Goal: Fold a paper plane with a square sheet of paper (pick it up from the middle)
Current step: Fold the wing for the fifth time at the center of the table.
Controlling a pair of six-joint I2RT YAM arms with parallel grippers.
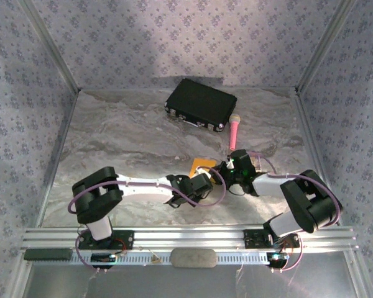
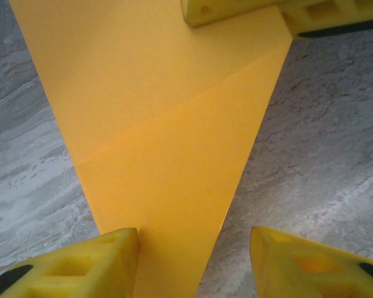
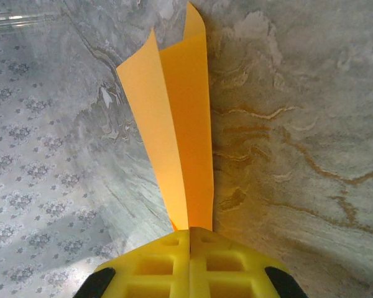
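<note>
**Overhead view.** 2 arms converge at the centre of the marbled table (image 1: 112,136). The orange-yellow sheet of paper (image 1: 201,165) sits between the wrists. The left gripper (image 1: 201,184) is at its 6 o'clock and the right gripper (image 1: 229,169) at its 3 o'clock. A black case (image 1: 201,103) lies well apart toward 12 o'clock. A pink microphone (image 1: 234,130) lies just beside the case's 4 o'clock corner, at 1 o'clock from the paper.

**Left wrist view.** The paper appears as a creased wedge tapering toward 6 o'clock, crossed by 1 diagonal fold line. The left gripper is released. Its 2 yellow fingers (image 2: 93,267) stand apart, and the wedge's narrow end passes between them, beside the 7 o'clock finger and clear of the 5 o'clock one. At 12 o'clock the right gripper pinches the wedge's broad end.

**Right wrist view.** The right gripper is clenched on the paper, its 2 pads pressed together. 2 folded layers rise from the seam toward 12 o'clock.
</note>
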